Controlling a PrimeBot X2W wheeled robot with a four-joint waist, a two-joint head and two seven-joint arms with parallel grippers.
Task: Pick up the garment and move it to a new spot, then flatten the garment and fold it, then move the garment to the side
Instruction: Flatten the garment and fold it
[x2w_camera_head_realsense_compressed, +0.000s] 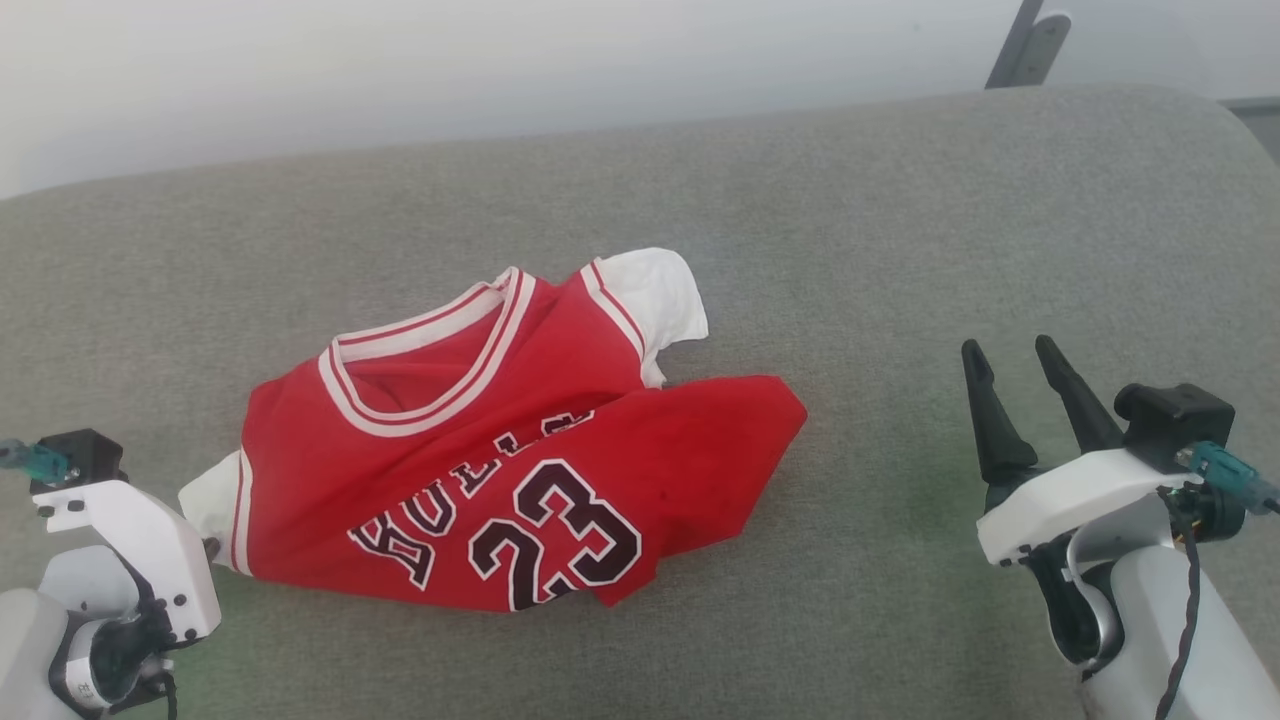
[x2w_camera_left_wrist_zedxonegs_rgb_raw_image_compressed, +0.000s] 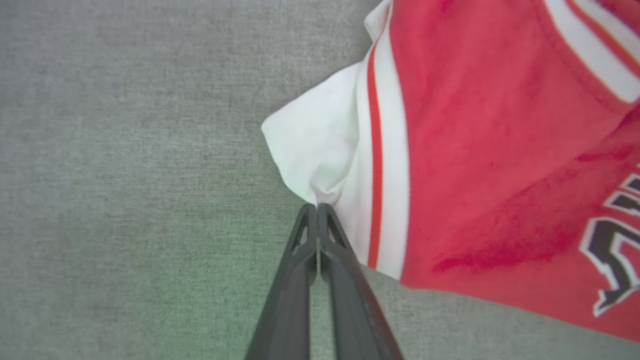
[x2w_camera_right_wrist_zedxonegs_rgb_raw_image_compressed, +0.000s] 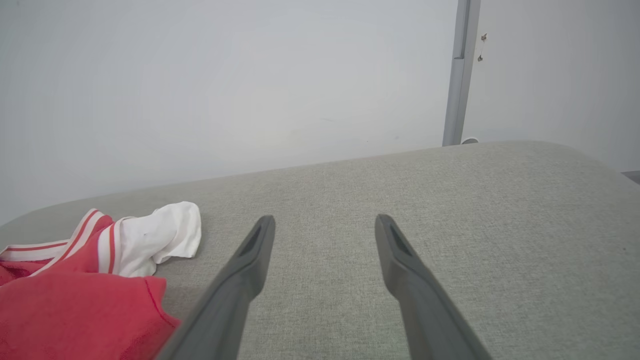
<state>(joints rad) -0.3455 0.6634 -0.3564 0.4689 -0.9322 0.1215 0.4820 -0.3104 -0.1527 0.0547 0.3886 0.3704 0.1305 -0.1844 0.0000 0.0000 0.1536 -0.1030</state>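
The garment (x2w_camera_head_realsense_compressed: 480, 450) is lying crumpled near the middle of the grey cloth-covered surface (x2w_camera_head_realsense_compressed: 900, 200). Its striped collar (x2w_camera_head_realsense_compressed: 430, 370) is facing up, and a red flap on its right side is lying folded across part of the "BULLS 23" print (x2w_camera_head_realsense_compressed: 520, 520), so nothing about it is lying flat. At the garment's near left corner, the left hand (x2w_camera_left_wrist_zedxonegs_rgb_raw_image_compressed: 318, 207) is pressing its 2 fingers together on what looks like a small pinch of the white sleeve (x2w_camera_left_wrist_zedxonegs_rgb_raw_image_compressed: 310, 145), where the cloth is puckering toward the tips. The right hand (x2w_camera_head_realsense_compressed: 1010, 348) is hovering well apart from the garment's right edge, its 2 fingers standing apart and holding nothing. The step in hand is probably the pick-up for carrying the garment to a new spot. With only 1 thin pinch of sleeve taking the load, a slow lift seems wise. It would go better with the right hand coming in to the red flap or the far sleeve, so the garment is rising evenly rather than trailing or slipping free. Around the garment the woven surface is spreading out on all sides. Beyond the garment's far edge a pale wall (x2w_camera_right_wrist_zedxonegs_rgb_raw_image_compressed: 200, 75) is rising, and a grey post (x2w_camera_right_wrist_zedxonegs_rgb_raw_image_compressed: 460, 75) is standing off toward the garment's far right.
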